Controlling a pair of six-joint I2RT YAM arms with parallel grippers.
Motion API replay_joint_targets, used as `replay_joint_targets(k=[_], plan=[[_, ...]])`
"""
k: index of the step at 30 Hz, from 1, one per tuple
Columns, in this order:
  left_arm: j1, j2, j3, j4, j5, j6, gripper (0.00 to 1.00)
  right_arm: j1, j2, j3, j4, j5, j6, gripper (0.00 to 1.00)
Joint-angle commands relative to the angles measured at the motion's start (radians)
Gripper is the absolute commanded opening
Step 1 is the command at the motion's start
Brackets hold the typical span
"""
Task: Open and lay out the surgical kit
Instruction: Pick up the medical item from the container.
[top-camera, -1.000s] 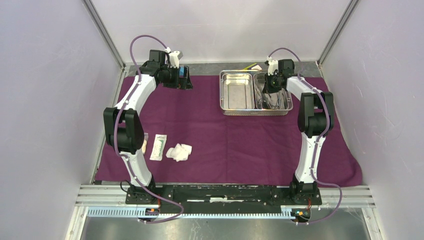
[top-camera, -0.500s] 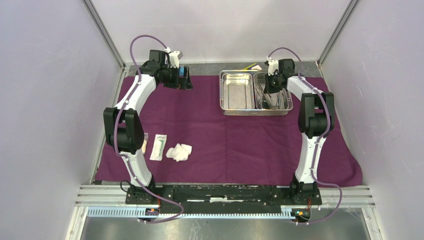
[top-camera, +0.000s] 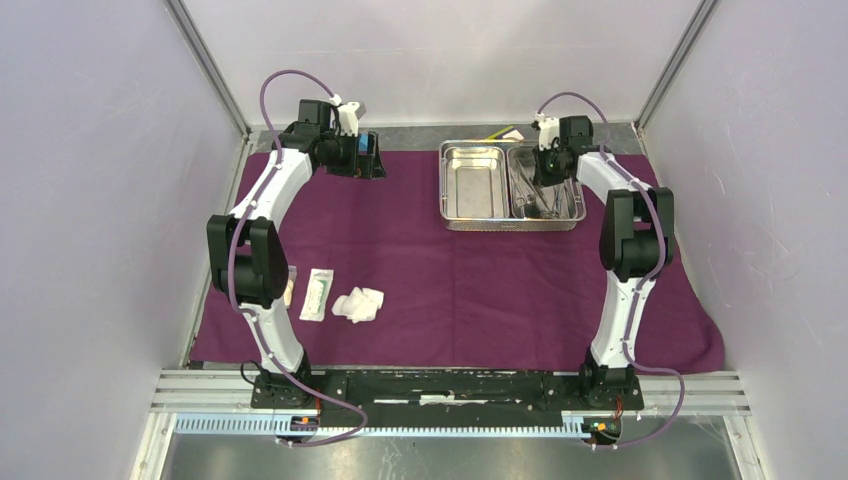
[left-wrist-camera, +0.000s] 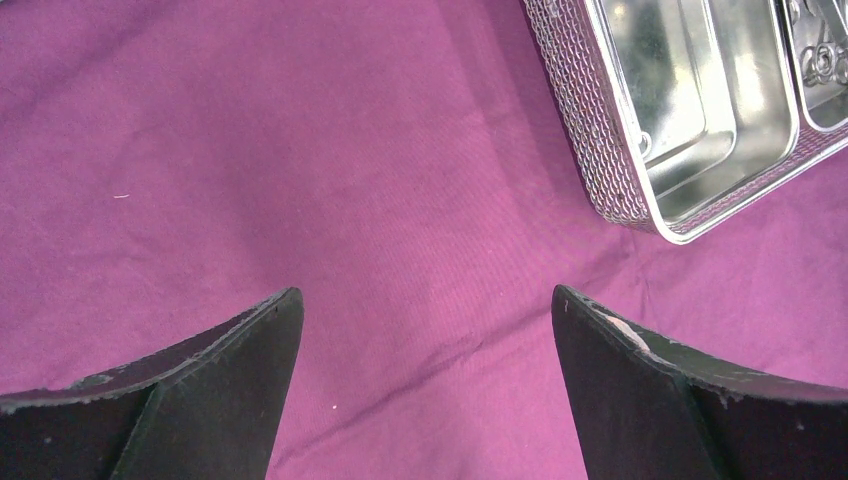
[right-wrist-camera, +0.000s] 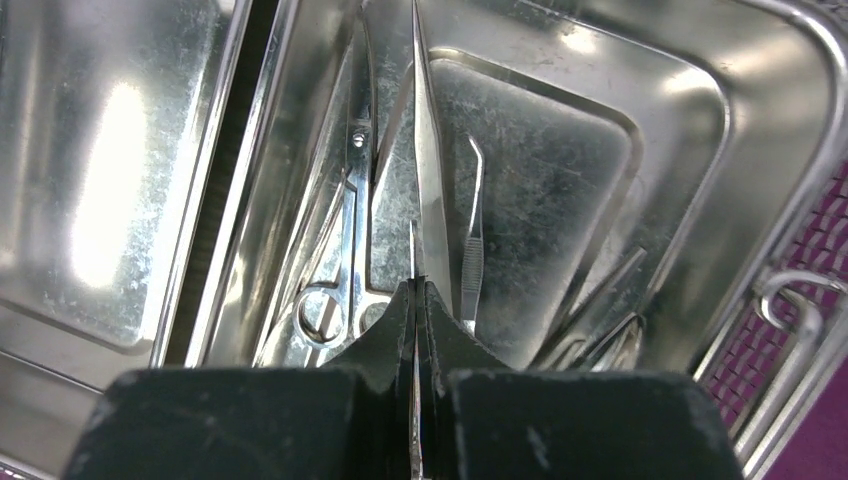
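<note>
Purple first: is the large dark-purple cloth wrap (top-camera: 480, 270) open? asks one watcher.

It lies spread flat over the table, answers the other, so the opening looks done. The shiny two-compartment steel tray (top-camera: 510, 226) sits on it at the far side, right of centre.

And the laying out?

Begun, by the look of it. A white gauze wad (top-camera: 358, 304) and a flat white packet (top-camera: 318, 293) lie side by side on the cloth near the left arm, well apart from the tray. The tray's left compartment (top-camera: 475, 180) looks bare; the right one holds slim steel scissors-like clamps (right-wrist-camera: 348, 215) and curved steel tweezers (right-wrist-camera: 472, 230).

What are the arms doing?

The right gripper (right-wrist-camera: 415, 290) hangs over that right compartment, its fingers pinched together on a thin pointed steel instrument (right-wrist-camera: 425, 170) that sticks out past the tips. Whether its point is clear of the tray floor cannot be told. The left gripper (left-wrist-camera: 425, 292) hovers over bare cloth at the far left, fingers spread wide, holding nothing.

So what is left?

Probably to set that instrument on the cloth, then each piece in the right compartment after it
</note>
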Motion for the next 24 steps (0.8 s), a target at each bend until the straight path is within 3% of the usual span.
replay_joint_targets(k=[1,14,24], plan=[[-0.006,-0.025,0.025,0.017,0.031,0.026,1.00,0.000,-0.083,-0.018,0.009,0.038,-0.022,0.00],[-0.015,-0.006,0.033,0.027,0.045,0.030,1.00,0.000,-0.075,0.009,0.037,-0.062,-0.012,0.00],[-0.042,0.085,0.151,0.071,0.170,-0.053,1.00,-0.001,-0.114,0.137,0.085,-0.150,0.015,0.00]])
